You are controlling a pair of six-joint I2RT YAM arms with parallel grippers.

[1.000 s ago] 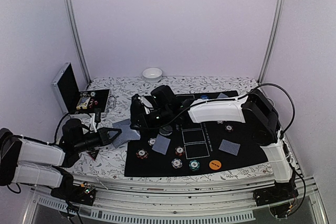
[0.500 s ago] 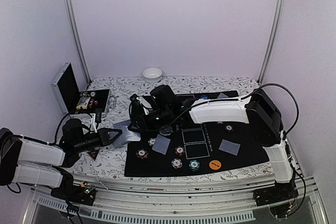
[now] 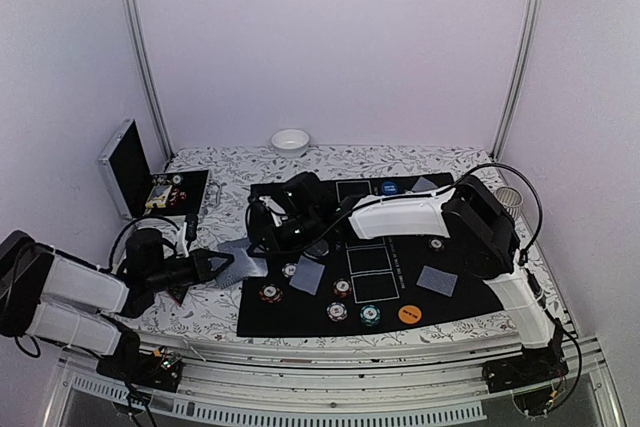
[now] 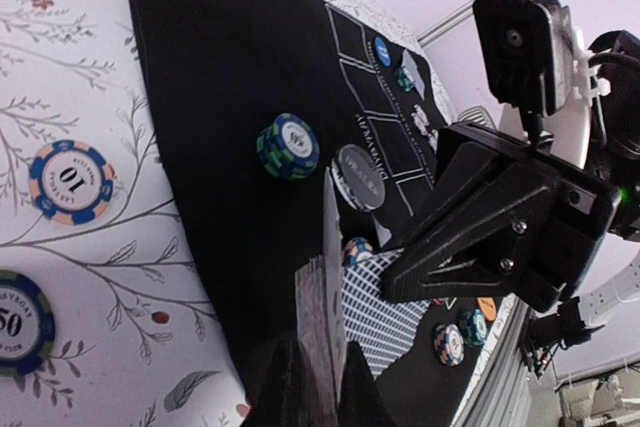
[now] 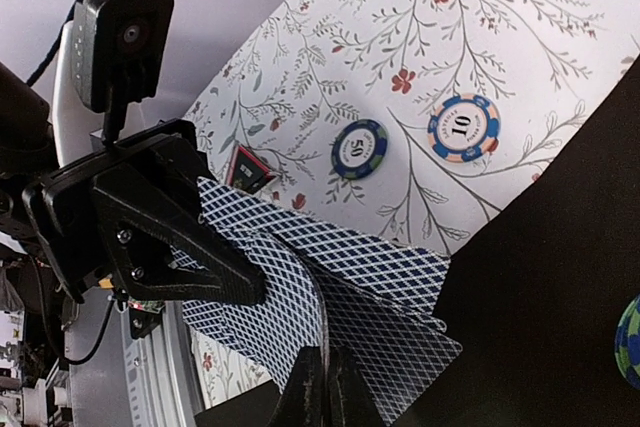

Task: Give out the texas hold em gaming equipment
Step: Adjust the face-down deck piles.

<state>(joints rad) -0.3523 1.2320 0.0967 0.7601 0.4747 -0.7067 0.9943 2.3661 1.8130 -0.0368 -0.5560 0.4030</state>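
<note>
By the counter's (image 3: 400, 159) left edge, our left pincer (image 3: 220, 265) and outstretched right pincer (image 3: 258, 244) both pinch the playing cards (image 3: 243, 258); the right has shifted leftward.

Left wrist view: the left gripper (image 4: 318, 359) runs off the bottom edge, dark and blurred. I see the playing cards (image 4: 322, 317) it clamps only edge-on, so I can't count them. The 50 chip (image 4: 18, 322) is clipped by the left edge.

Right wrist view: the right gripper (image 5: 321, 357) is also cut at the bottom. Its fingers are pressed together, and the playing cards sit between them. The left gripper covers part of the card fan. The triangle marker (image 5: 247, 166) is half hidden behind the cards. A green-blue chip (image 5: 631, 342) is clipped at the right edge.

Top view: the right arm (image 3: 410, 212) hides part of the black mat (image 3: 470, 297). The chip faces there are too small for me to read.
</note>
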